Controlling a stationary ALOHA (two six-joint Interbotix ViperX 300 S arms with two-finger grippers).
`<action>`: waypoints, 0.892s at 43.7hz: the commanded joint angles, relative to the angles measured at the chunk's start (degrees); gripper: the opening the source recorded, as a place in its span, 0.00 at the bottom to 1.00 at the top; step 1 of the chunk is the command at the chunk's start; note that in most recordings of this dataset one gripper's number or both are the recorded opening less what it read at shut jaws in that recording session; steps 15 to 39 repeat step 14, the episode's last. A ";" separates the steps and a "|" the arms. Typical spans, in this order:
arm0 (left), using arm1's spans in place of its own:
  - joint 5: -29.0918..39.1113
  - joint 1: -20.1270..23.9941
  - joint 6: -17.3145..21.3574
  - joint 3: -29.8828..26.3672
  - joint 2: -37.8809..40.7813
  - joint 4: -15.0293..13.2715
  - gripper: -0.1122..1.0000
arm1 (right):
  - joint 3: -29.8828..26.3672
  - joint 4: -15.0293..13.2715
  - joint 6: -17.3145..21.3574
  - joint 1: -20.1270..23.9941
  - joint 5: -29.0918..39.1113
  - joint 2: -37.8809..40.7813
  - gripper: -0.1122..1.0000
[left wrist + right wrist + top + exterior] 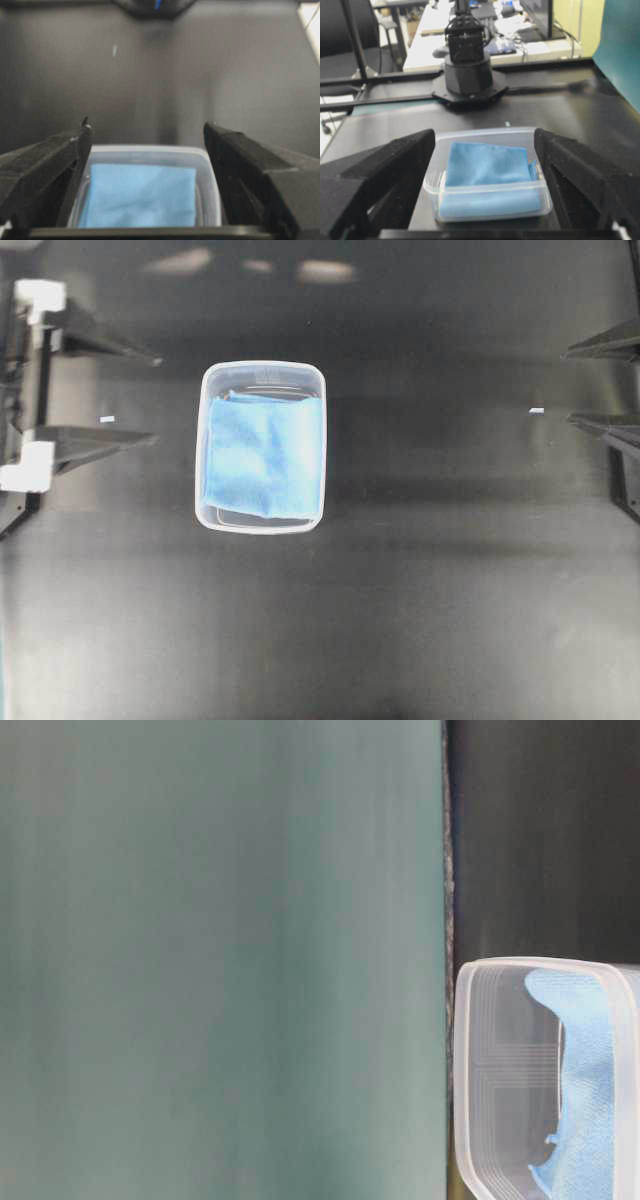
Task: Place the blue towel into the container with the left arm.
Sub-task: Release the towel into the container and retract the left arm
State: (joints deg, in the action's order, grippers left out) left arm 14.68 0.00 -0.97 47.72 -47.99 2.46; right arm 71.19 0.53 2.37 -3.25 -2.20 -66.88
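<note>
The clear plastic container (262, 367) stands on the black table, left of the middle. The folded blue towel (265, 455) lies inside it, covering most of the floor, with its right side riding up against the wall. My left gripper (158, 400) is open at the left edge, well apart from the tub and holding nothing. The left wrist view looks between the spread fingers (60, 155) at the towel (140, 195) in the tub (150, 150). My right gripper (568, 388) is open at the right edge, far from the container (485, 186) and towel (487, 165).
Two small white tape marks (107, 420) (536, 411) lie on the table either side of the tub. A teal backdrop (220, 960) fills most of the table-level view, beside the container (480, 1070). The left arm's black base (467, 75) stands beyond the tub, with desks behind.
</note>
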 commanded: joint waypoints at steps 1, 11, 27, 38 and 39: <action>-1.23 -0.88 -0.62 2.02 -2.02 0.18 0.88 | -0.09 0.18 0.00 -0.18 -0.53 0.26 0.80; -1.32 -1.05 -4.66 6.77 -2.99 0.18 0.88 | 0.35 0.18 -0.09 -0.09 -0.79 0.35 0.80; -1.58 -1.05 -5.45 7.38 -3.08 0.18 0.88 | 0.44 0.18 -0.09 -0.09 -0.97 0.35 0.80; -1.58 -1.05 -5.45 7.38 -3.08 0.18 0.88 | 0.44 0.18 -0.09 -0.09 -0.97 0.35 0.80; -1.58 -1.05 -5.45 7.38 -3.08 0.18 0.88 | 0.44 0.18 -0.09 -0.09 -0.97 0.35 0.80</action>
